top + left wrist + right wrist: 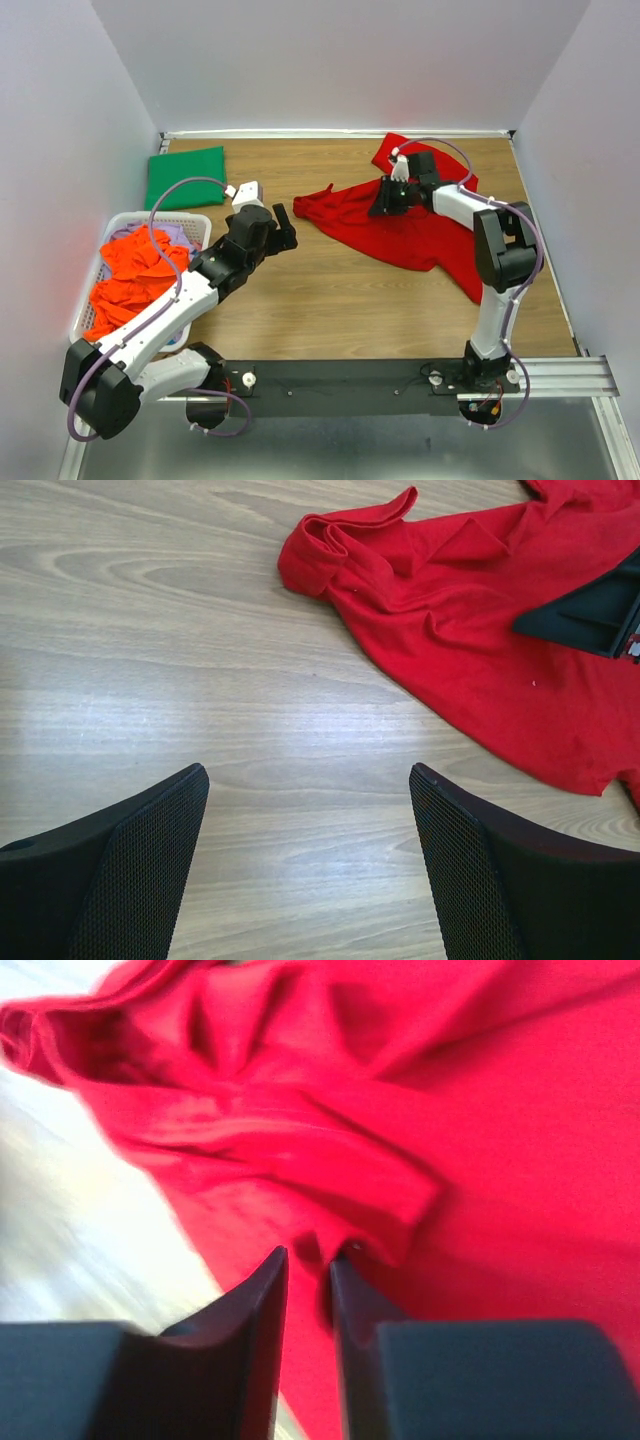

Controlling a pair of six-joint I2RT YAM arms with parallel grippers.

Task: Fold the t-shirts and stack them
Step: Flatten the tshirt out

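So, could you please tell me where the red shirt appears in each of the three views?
Top external: red shirt spread right of centre, toward the far edge.
Left wrist: shirt in the upper right.
Right wrist: shirt fills most of the frame.
Shared landmark: the right tool, on the shirt in all three.

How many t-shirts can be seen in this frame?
4: a red shirt spread mid-table, a green shirt folded far left, an orange shirt and a lavender shirt heaped in the basket, which may hide more.
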